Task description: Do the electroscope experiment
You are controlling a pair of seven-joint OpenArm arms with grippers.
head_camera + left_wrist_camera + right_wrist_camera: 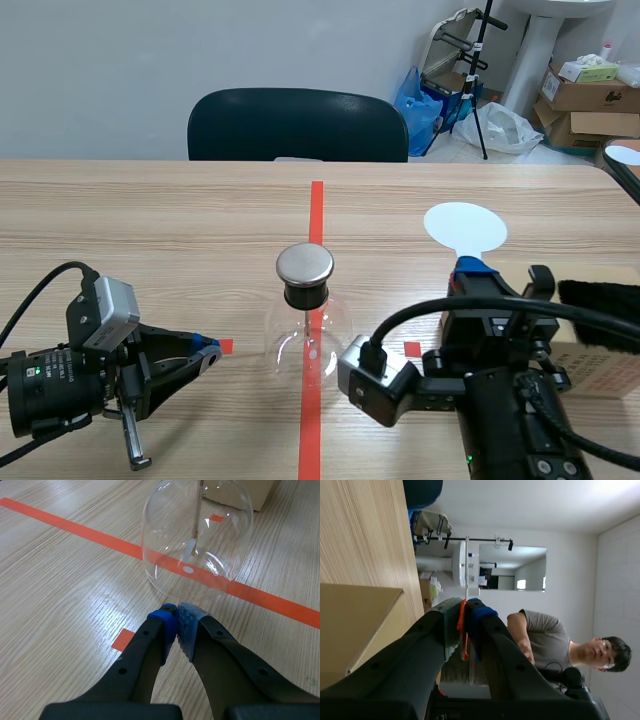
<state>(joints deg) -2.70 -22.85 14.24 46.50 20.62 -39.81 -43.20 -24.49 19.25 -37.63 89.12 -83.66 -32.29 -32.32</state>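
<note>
Centrally one glass flask, one white paddle, one cardboard box

The scene view is taken centrally from the robot's side, facing across the desk toward a chair. The left wrist view is set close behind the left tool, aimed down at the glass flask and tape line, both shared with the scene view. The right wrist view is rolled sideways, aimed past the right tool and the paddle pinched in it, into the room.
</note>
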